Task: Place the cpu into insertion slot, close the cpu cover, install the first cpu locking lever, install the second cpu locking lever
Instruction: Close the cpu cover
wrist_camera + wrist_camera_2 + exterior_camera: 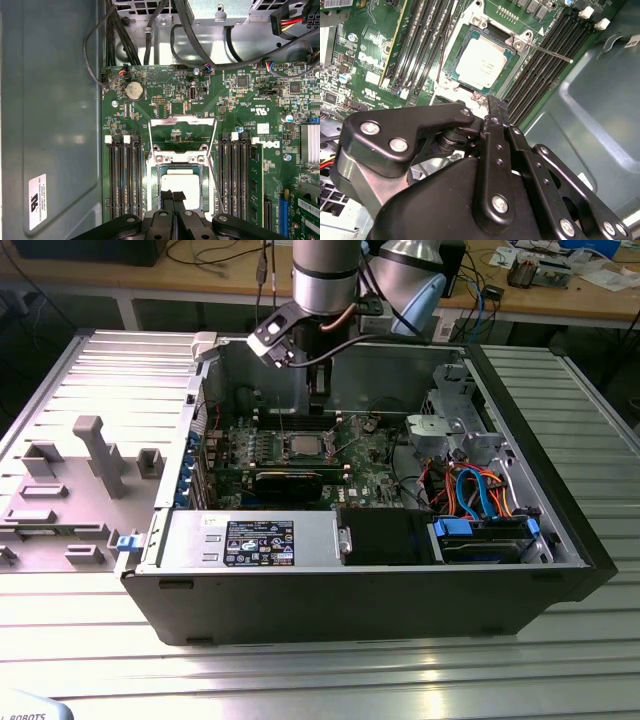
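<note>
My pincer (172, 197) hangs just over the slot (161, 175), its fingers pressed together with nothing between them. The cpu (182, 181) lies flat in the slot, pale top up, so I judge the first step done. The cover (183, 121) is swung open off the slot, hinged at the slot's edge away from my pincer, and the green board (240, 115) shows through its cut-out. A thin lever (547, 51) juts free beside the slot, unlatched. The step in hand, as I read it, is closing the cover. That calls for my joined tips to reach the cover's free edge beyond the slot and tip it down onto the slot, without brushing the cpu or snagging the lever.
</note>
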Robot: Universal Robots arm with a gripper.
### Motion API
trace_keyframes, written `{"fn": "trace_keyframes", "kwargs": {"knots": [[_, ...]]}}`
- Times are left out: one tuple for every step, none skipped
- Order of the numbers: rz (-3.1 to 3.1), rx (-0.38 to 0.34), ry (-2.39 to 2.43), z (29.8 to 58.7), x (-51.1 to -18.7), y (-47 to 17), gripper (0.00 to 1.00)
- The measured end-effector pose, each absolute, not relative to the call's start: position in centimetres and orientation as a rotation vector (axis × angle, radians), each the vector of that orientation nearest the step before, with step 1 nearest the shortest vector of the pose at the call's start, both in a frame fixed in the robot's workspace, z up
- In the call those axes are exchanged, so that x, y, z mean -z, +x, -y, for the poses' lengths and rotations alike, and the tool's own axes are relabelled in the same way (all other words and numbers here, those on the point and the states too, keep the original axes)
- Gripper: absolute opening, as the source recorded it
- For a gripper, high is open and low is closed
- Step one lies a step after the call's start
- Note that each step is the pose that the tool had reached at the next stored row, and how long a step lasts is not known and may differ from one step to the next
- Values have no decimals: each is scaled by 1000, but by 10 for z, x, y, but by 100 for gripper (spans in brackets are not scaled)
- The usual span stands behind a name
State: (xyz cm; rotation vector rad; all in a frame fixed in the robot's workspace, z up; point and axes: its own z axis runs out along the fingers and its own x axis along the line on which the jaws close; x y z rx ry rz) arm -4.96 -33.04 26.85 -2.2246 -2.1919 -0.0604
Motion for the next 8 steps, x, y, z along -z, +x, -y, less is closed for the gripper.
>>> {"fn": "trace_keyframes", "kwargs": {"knots": [[2192, 60, -2225, 330, -271, -50, 11], [2192, 60, -2225, 330, -274, -50, 11], [2192, 61, -2225, 330, -274, -50, 11], [2192, 61, -2225, 330, -274, -50, 11], [2192, 60, -2225, 330, -274, -50, 11], [2192, 61, -2225, 330, -274, -50, 11], [2192, 61, -2225, 330, -274, -50, 11], [2192, 60, -2225, 330, -274, -49, 11]]}}
